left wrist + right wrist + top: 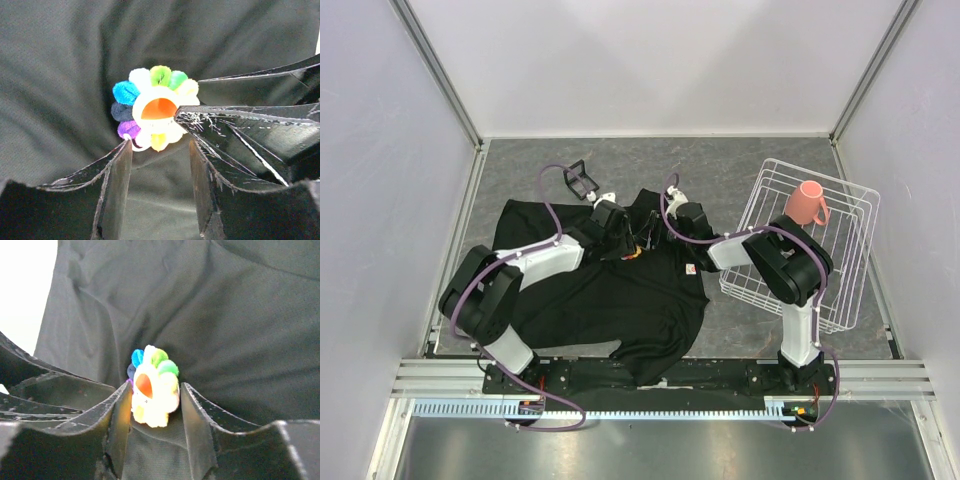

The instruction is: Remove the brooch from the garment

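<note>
Tight spot here. The brooch sits near the far middle of the garment, a black tee spread over the left and centre of the table, and both arms meet nose to nose right over it.

The right jaws have a finger close on either side of the brooch. Can't tell if they're actually squeezing it. The left jaws are clearly apart with only cloth between them, tips just short of the brooch, and a right finger cuts across in front of them.

Room-wise, there's bare table beyond the tee up to the far wall, with a small black frame thing lying there. On the right, a white wire basket holding a pink mug crowds the right arm. The white-red label is a little to the brooch's right.
</note>
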`<state>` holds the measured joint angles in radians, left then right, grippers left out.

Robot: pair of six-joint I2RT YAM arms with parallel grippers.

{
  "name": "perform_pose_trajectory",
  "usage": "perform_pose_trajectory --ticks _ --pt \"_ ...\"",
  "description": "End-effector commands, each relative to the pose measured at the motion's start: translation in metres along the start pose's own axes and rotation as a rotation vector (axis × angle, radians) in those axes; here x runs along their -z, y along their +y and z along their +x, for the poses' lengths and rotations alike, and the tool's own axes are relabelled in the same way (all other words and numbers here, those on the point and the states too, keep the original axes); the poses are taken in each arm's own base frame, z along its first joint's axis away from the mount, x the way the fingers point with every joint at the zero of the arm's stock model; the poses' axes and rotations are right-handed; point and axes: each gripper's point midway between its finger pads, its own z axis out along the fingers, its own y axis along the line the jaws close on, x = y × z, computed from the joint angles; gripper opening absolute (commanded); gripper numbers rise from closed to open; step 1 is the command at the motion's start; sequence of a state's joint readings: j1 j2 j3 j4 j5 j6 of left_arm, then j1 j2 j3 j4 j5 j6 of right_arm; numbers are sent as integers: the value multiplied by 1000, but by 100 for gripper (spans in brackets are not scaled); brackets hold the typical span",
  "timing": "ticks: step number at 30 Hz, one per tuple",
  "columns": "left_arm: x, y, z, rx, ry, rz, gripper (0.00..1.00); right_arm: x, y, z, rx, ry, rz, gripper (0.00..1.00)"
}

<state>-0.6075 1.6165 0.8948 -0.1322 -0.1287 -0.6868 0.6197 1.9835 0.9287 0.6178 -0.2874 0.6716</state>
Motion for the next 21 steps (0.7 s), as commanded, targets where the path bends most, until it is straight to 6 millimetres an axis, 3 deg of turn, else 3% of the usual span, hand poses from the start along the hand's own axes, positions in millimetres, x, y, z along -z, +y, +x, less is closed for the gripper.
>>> perform_pose_trajectory --ticks 1,5,9,21 --pt "-6 -10 -24 -58 -50 -13 57 -4 34 -15 -13 -44 -160 49" --pt "-13 -6 -24 -88 -55 -35 55 -2 50 -11 -60 -34 -255 38" --pt "-16 -9 -21 -140 -54 -44 60 -3 59 -13 -114 -40 -315 30" --pt "-19 -22 -24 -187 -115 -146 68 -6 55 -9 -211 -33 -303 19"
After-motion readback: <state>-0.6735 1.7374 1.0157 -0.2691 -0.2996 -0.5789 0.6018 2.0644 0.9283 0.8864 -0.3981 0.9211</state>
